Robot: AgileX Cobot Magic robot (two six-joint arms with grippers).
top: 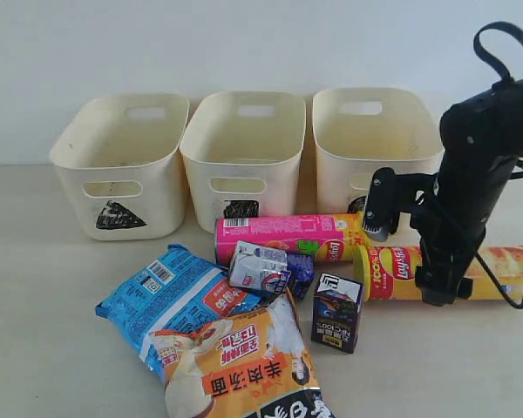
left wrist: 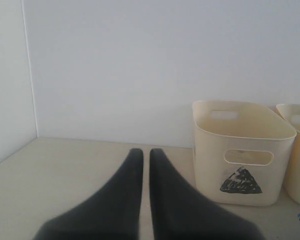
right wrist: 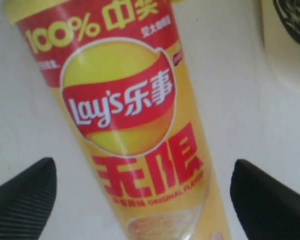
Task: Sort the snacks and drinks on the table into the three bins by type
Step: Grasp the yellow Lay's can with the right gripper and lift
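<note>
Beige table (top: pixel 52 348): three bins (top: pixel 270 165) look empty, nothing sorted yet. Right gripper (right wrist: pixel 140 170) spread wide over yellow-red chip tube (right wrist: pixel 135 125); left gripper (left wrist: pixel 146 152) closed, holding nothing.

Bright, soft, even light casts only faint shadows; the left gripper (left wrist: pixel 145 155) looks blurred up close.

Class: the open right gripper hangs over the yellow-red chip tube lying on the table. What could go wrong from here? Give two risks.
1. The yellow-red cylindrical chip tube lies on its round side under the open right gripper; it may roll or slip as the fingers close.
2. Its end lies near the upright dark drink carton and the pink-yellow chip tube; lifting it could knock them.
</note>
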